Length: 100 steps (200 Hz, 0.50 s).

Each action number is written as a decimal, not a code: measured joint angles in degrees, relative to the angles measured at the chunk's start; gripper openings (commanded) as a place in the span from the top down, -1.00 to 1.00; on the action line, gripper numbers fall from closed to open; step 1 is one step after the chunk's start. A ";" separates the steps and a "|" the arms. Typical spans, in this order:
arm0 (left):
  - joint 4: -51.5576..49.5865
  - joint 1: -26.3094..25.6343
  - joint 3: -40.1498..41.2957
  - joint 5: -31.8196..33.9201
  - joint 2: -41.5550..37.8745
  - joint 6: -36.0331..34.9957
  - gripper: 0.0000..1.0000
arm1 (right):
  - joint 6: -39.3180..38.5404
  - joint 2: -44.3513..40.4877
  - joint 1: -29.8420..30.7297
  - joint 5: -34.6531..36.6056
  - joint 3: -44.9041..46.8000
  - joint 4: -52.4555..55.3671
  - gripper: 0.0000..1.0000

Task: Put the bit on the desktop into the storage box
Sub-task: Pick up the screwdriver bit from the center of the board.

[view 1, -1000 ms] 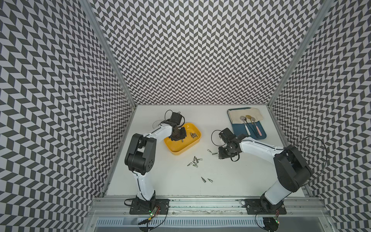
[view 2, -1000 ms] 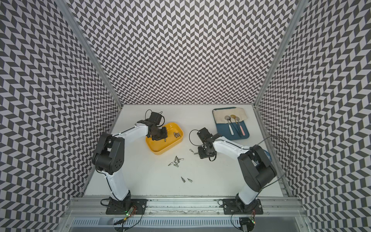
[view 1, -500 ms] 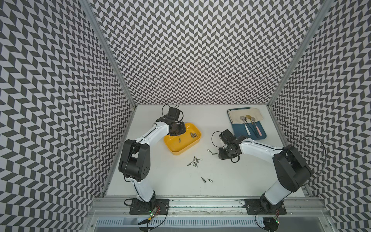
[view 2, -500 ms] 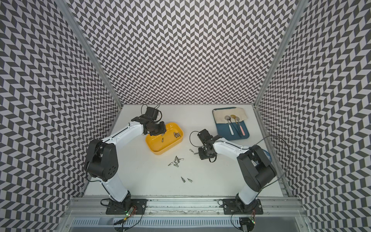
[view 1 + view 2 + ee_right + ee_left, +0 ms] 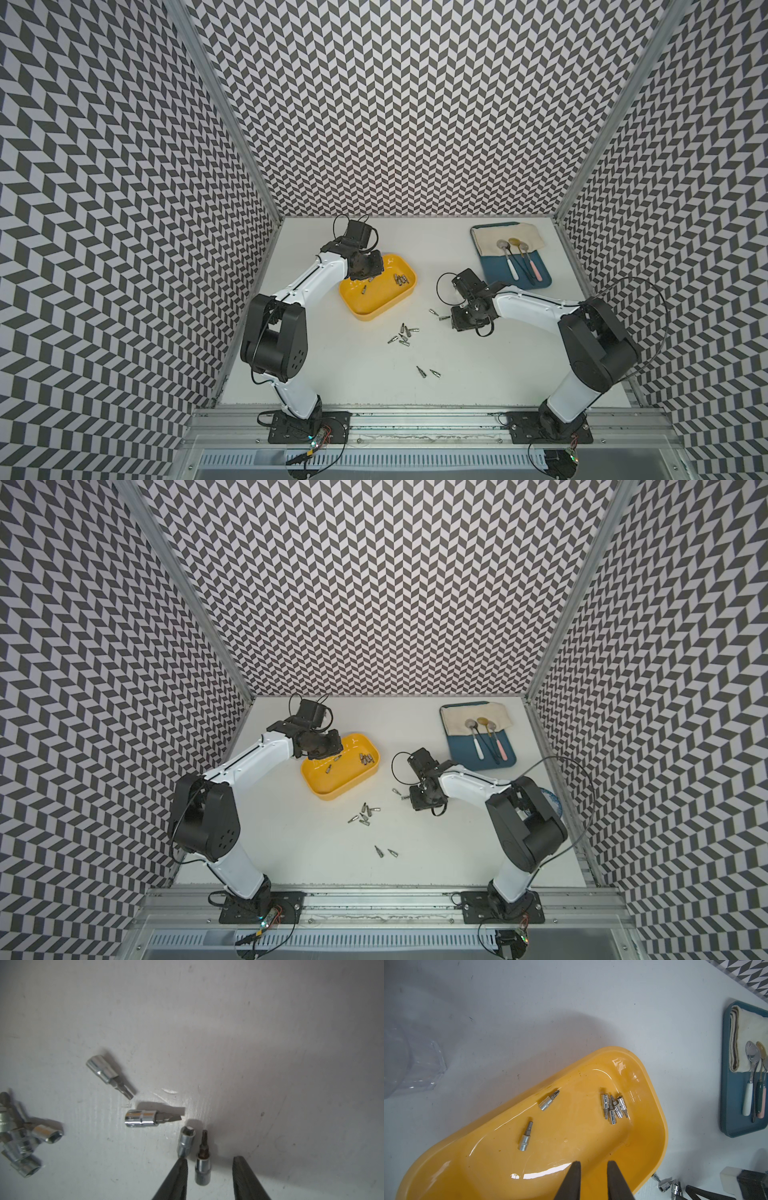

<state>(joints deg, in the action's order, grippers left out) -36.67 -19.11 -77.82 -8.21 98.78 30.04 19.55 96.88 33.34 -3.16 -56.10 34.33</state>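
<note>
The right gripper (image 5: 209, 1159) has its jaws apart astride the dark-tipped bit (image 5: 203, 1169) on the desktop (image 5: 270, 1043); I'd close squarely on its chrome end, clear of the neighbouring bit (image 5: 186, 1144).

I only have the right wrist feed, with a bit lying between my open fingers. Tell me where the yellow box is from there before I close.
Observer: In both top views the storage box sits on the desktop on the left arm's side of the right gripper, with a couple of loose bits on the table between them.
Operator: Say whether the other arm is in the way.
Observer: The left gripper hangs above the box, at its side toward the back wall, jaws slightly apart and empty.
Operator: Report what the box holds.
Observer: The left wrist view shows a cross-tip bit, a second loose bit and a cluster of bits on its floor.
</note>
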 measured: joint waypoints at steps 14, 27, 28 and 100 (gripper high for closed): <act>-0.11 -0.02 0.02 0.02 -0.09 0.00 0.47 | 0.00 0.02 0.04 0.07 0.00 0.00 0.24; -0.39 -0.07 0.02 0.02 -0.35 0.00 0.47 | -0.02 0.13 0.04 0.20 0.00 0.00 0.28; -0.42 -0.07 0.02 0.02 -0.37 0.00 0.47 | -0.04 0.13 0.04 0.20 0.00 0.00 0.28; -1.66 -4.39 1.38 1.01 -5.90 0.26 0.42 | -0.26 0.66 0.28 1.38 0.00 -0.09 0.50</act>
<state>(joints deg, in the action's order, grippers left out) -38.33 -23.51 -76.44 -7.20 92.88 30.30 19.29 97.54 33.63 -1.78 -56.10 34.24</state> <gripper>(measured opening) 0.282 0.264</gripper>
